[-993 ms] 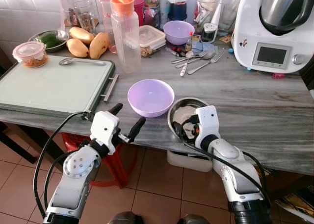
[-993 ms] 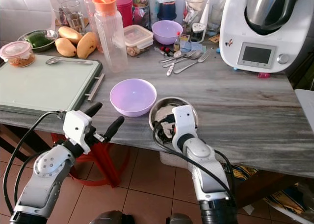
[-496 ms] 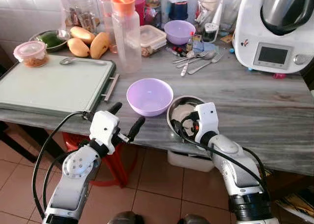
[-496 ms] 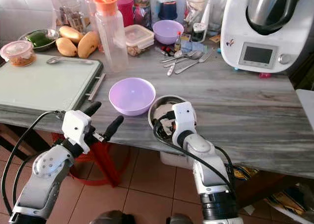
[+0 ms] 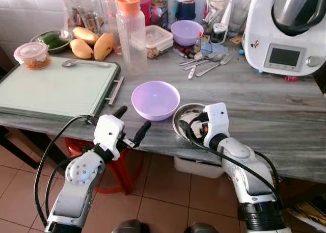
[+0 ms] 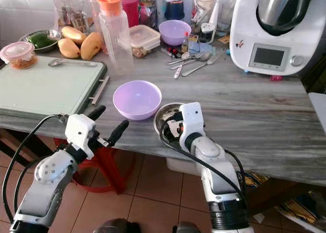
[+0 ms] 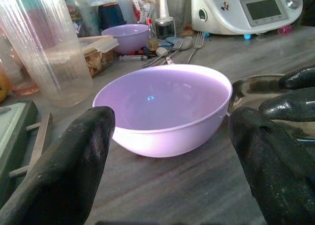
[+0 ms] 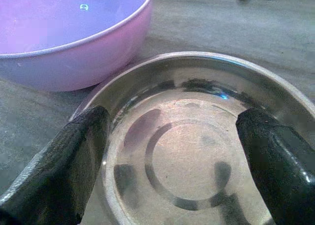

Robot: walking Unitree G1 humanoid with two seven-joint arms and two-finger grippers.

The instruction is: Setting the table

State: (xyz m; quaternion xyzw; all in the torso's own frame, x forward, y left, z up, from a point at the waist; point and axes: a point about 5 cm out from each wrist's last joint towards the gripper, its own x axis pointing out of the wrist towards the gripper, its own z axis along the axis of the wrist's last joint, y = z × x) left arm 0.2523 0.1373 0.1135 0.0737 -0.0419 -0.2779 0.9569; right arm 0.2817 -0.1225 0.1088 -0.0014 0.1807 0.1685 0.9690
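**Steel dish released at table edge**

Right pincer [image 8: 167,151] spread wide over steel dish [image 5: 189,115], lower centre of frame, clear of purple bowl [image 5: 155,99]. Left pincer [image 5: 131,125] released, poised before bowl. Advised: raise both fingers clear of the rim before closing; avoid nudging bowl.

Home kitchen: cluttered counter [image 5: 265,98], food processor [image 5: 282,29].

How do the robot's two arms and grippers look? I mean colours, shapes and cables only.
Both arms are silver metal with round joints and black bands near the bottom. Each wrist ends in a white, boxy housing. The left gripper and the right gripper each have two long black fingers with a slightly textured surface. Black cables loop loosely along the outside of each arm.
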